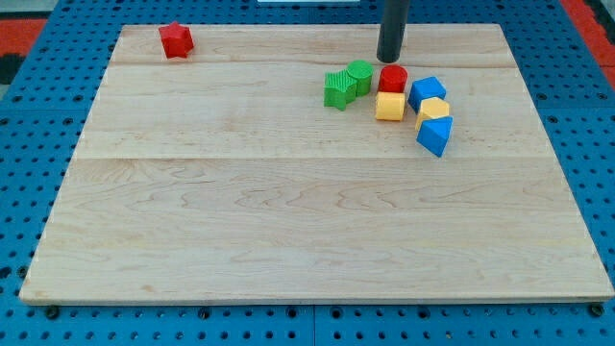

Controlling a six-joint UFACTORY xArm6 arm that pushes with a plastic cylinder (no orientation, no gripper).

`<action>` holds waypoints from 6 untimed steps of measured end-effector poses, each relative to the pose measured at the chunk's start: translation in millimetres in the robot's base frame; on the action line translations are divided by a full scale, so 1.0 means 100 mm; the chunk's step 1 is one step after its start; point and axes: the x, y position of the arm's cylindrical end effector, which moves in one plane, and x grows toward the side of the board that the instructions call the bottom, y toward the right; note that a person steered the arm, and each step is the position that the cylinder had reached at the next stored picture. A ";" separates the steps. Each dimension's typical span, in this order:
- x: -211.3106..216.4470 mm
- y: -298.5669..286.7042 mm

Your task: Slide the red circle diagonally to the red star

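The rod's tip (389, 60) sits just above the red circle (392, 79), no claw on it to open or close, probably lining up behind it, while the red star (176, 40) waits far left of that circle on the counter (288, 211).

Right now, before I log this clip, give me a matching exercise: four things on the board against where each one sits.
Things:
1. red star
2. red circle
3. green star
4. my tip

Places:
A. just above the red circle
B. far top left corner, alone
C. left end of the cluster
D. top of the cluster, above the yellow block

Pairs: 1-B, 2-D, 3-C, 4-A
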 end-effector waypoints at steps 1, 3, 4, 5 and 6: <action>-0.05 0.00; 0.27 -0.07; 0.41 0.70; 0.79 0.10; 0.99 -0.75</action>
